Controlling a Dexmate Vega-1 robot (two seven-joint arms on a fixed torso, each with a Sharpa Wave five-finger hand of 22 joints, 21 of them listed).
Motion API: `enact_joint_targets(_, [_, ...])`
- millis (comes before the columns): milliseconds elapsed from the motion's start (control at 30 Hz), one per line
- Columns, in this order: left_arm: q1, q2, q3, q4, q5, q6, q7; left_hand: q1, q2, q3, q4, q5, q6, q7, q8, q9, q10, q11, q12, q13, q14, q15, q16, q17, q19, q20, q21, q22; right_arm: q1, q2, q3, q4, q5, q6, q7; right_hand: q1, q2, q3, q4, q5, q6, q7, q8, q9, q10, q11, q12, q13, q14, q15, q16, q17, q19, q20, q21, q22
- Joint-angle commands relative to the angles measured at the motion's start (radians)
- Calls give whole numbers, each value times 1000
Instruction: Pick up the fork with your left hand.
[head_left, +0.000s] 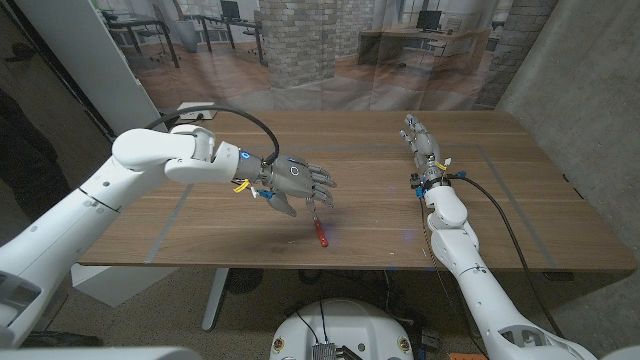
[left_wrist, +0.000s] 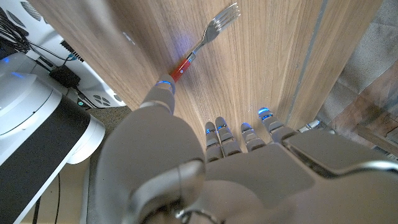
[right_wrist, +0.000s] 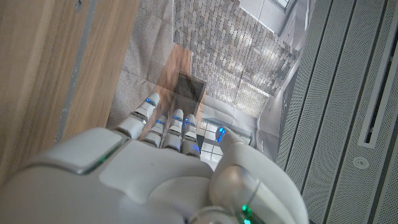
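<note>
A fork (head_left: 320, 232) with a red handle and metal tines lies on the wooden table (head_left: 500, 200), near its front edge and left of centre. My left hand (head_left: 298, 182) hovers just above and behind it, fingers spread and holding nothing; the fingertips hang over the tine end. In the left wrist view the fork (left_wrist: 200, 45) lies whole on the wood beyond my left hand (left_wrist: 205, 168), with the thumb tip close to the red handle's end. My right hand (head_left: 424, 150) stays at the table's right side, fingers stretched away from me and empty; the right wrist view shows this hand (right_wrist: 155, 168) with its fingers straight.
The table's front edge (head_left: 330, 266) runs a short way in front of the fork. A white slanted panel (head_left: 95, 60) stands off the table's left side. Bare wood lies between the two hands.
</note>
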Motion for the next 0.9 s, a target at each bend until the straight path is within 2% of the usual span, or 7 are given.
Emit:
enact_joint_targets(33, [-1,13,29,9,19,-3,25,16,2,-4,-1,-3,11,0,7,3,10,0,6,2,7,-30,-2,3,3,1,2,4,-1,0,-3,6,-1,0,0,-11,-1,2,-2,7,12,0,-5,4,8,-2,1,6,12,-3,-3,2,8,-17,-2,2])
enact_joint_targets(333, [30,32,17,-3,72,2,84,20,4,-9,-2,-4,19,0,8,3,13,-1,7,4,10,-32,-2,3,6,1,2,4,0,-1,-8,5,-4,0,1,-11,-1,3,-3,7,14,0,-5,4,12,-2,2,6,12,-4,-3,2,8,-17,-2,2])
enact_joint_targets(467, [48,42,10,-9,113,5,139,22,5,-11,-2,-5,23,-1,9,3,13,0,7,5,12,-33,-3,3,6,2,1,4,3,0,-9,7,-3,1,2,-12,-1,3,-3,7,14,0,-5,4,12,-2,1,6,12,-4,-3,2,8,-17,-2,2])
enact_joint_targets(900, [52,68,39,8,130,38,197,29,8,-19,-3,-7,44,-5,14,3,35,-5,16,8,25,-41,-1,3,12,0,2,4,0,-3,-10,4,-4,-4,1,-13,-1,4,-3,7,15,0,-6,4,13,-1,1,6,12,-3,-3,2,8,-17,-3,2])
